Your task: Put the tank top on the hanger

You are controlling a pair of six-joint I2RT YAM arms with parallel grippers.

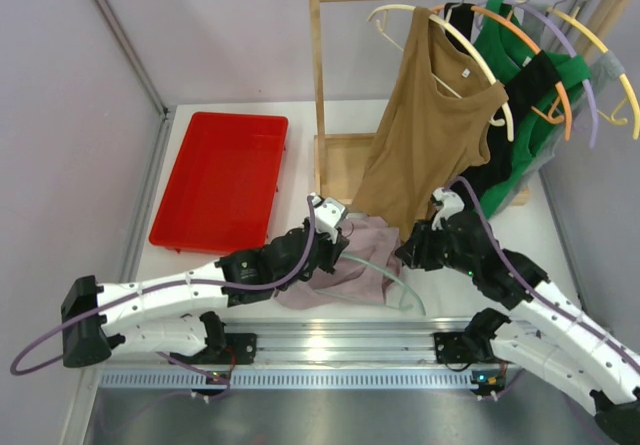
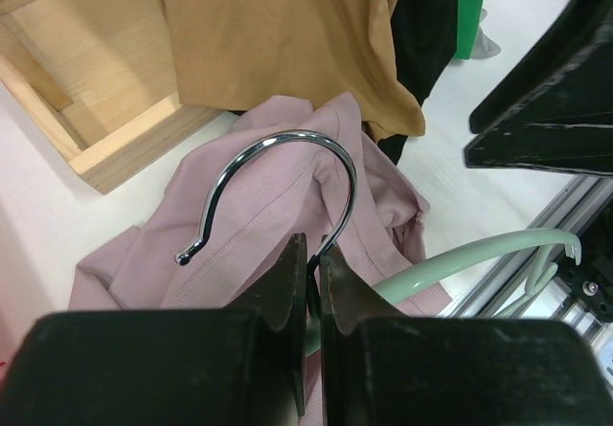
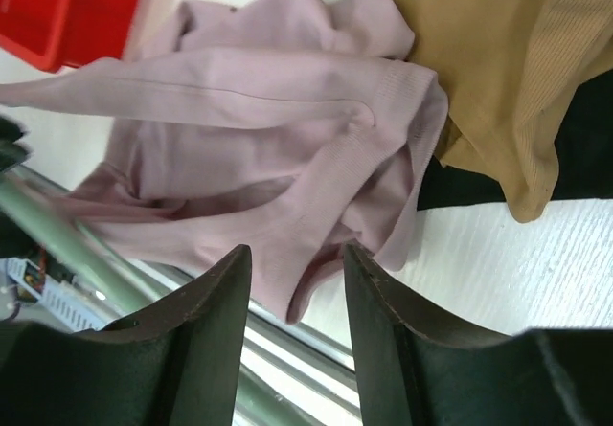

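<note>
The worry from where I stand is the hanger (image 2: 460,258) twisting: the left gripper (image 2: 311,278) is pinched tight on the thin stem of the metal hook (image 2: 283,137), and a tug on the cloth could swing the mint arm round in that narrow hold. The tank top (image 3: 268,158) lies bunched on the table (image 1: 300,135), over part of the hanger and close to the front rail (image 1: 340,345), so the right gripper (image 3: 292,302) might take several folds at once, or catch the brown top (image 1: 430,125) hanging just behind. That right gripper points down at the heap, jaws apart, holding nothing. The left arm reaches in low from the side.
</note>
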